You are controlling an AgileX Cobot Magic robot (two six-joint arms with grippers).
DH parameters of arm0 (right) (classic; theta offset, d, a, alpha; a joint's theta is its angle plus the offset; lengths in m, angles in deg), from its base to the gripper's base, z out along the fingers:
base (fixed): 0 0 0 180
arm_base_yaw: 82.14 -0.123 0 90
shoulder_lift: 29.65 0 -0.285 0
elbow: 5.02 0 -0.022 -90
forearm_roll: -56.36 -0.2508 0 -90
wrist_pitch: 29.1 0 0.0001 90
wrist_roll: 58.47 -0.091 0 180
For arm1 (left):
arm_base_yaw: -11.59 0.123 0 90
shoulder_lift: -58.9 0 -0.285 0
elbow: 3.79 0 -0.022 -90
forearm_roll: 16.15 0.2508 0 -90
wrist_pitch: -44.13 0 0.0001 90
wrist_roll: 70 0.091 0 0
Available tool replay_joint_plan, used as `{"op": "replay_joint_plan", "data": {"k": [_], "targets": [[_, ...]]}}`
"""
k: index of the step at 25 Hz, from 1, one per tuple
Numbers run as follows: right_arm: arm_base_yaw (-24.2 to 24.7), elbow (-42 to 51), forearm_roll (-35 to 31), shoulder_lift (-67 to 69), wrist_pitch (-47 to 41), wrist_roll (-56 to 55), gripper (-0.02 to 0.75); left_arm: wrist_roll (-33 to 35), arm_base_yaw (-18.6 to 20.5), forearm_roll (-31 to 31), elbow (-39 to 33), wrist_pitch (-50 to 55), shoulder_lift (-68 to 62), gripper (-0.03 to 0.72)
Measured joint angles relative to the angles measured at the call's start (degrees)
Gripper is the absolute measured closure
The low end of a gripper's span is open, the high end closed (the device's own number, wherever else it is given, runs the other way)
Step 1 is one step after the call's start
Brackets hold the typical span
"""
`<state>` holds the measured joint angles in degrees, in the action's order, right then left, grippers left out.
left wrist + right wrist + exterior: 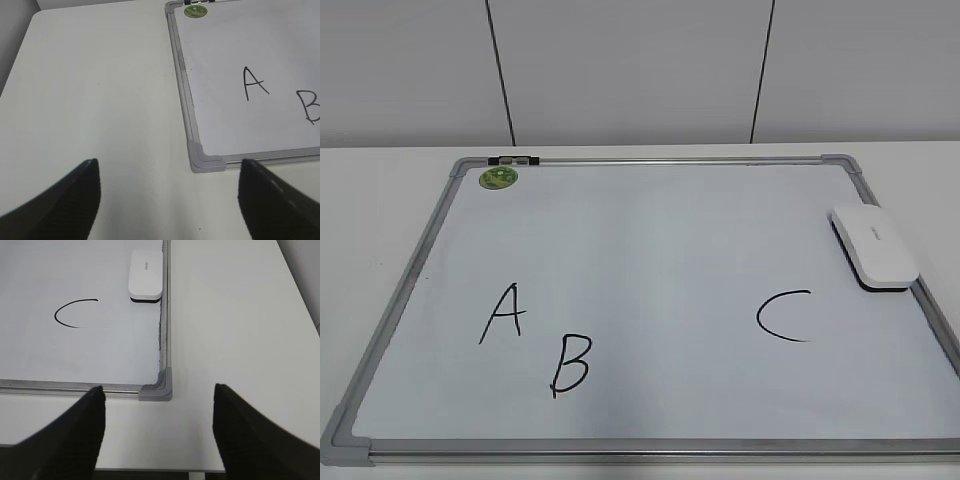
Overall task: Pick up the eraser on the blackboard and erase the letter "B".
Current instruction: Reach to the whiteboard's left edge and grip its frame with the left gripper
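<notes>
The blackboard (pixel 650 225) is a white board with a grey frame lying flat on the table. The white eraser (pixel 874 245) lies on its right edge, also in the right wrist view (pixel 146 276). The letter "B" (pixel 569 365) is near the front, right of the "A" (pixel 504 313); it shows cut off in the left wrist view (pixel 310 106). The "C" (pixel 783 316) is at the right. My left gripper (pixel 167 172) is open and empty over the table off the board's front left corner. My right gripper (pixel 159 402) is open and empty off the front right corner. Neither gripper shows in the exterior view.
A round green sticker (pixel 498 178) sits at the board's back left corner. The white table (pixel 95 100) stretches left of the board and also right of it (pixel 235 315). The table's front edge (pixel 165 471) lies just under my right gripper. A grey wall stands behind.
</notes>
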<state>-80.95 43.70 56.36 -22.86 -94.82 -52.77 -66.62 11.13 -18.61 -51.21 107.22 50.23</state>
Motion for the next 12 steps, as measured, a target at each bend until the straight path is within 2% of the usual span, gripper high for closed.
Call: {"op": "replay_joint_plan", "data": {"k": [9,12], "targets": [[0.00,0.00,0.00,0.00,0.00,0.00,0.237,0.00,0.00,0.00,0.00,0.00,0.00,0.033],[0.00,0.00,0.00,0.00,0.00,0.00,0.237,0.00,0.00,0.00,0.00,0.00,0.00,0.060]]}}
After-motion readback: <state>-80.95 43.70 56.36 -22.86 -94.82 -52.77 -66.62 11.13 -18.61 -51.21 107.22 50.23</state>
